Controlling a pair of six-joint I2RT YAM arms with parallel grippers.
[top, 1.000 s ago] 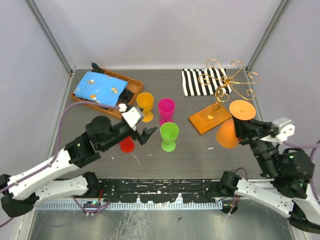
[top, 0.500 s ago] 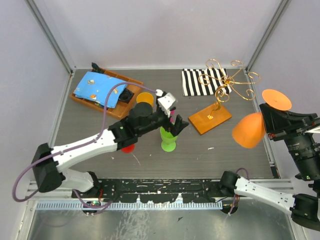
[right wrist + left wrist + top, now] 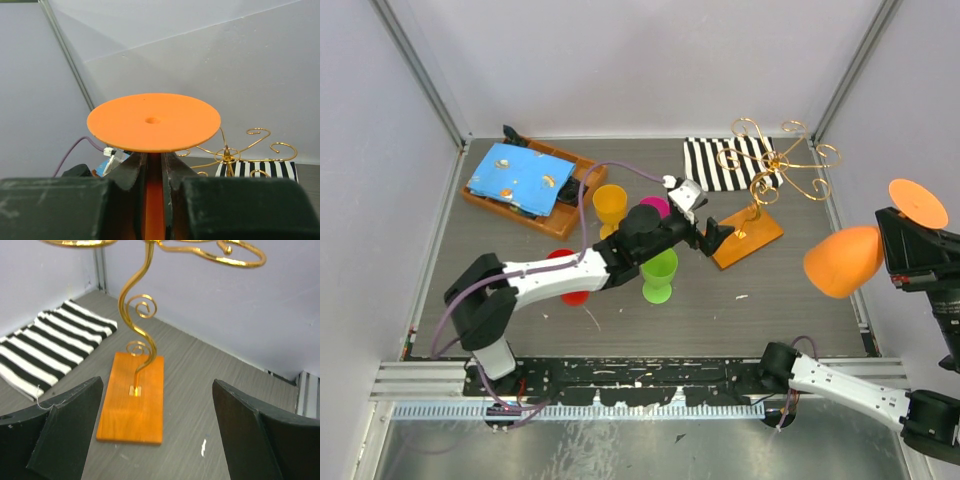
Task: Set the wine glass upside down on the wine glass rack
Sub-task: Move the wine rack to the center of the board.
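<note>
**Orange glass in right gripper, clear of the rack; left gripper open at the rack base**

The right gripper is clamped on the stem of the orange plastic wine glass. The glass is tilted, with its round foot up and its bowl pointing down and left. It is in the air to the right of the thin gold wire wine glass rack, not touching it. In the right wrist view, both fingers press the stem just under the foot.

The left gripper has its jaws wide apart and holds nothing. It points at the rack's flat orange-brown wooden base.

A black-and-white striped cloth lies behind the base, and a lime green plastic goblet stands under the left arm
</note>
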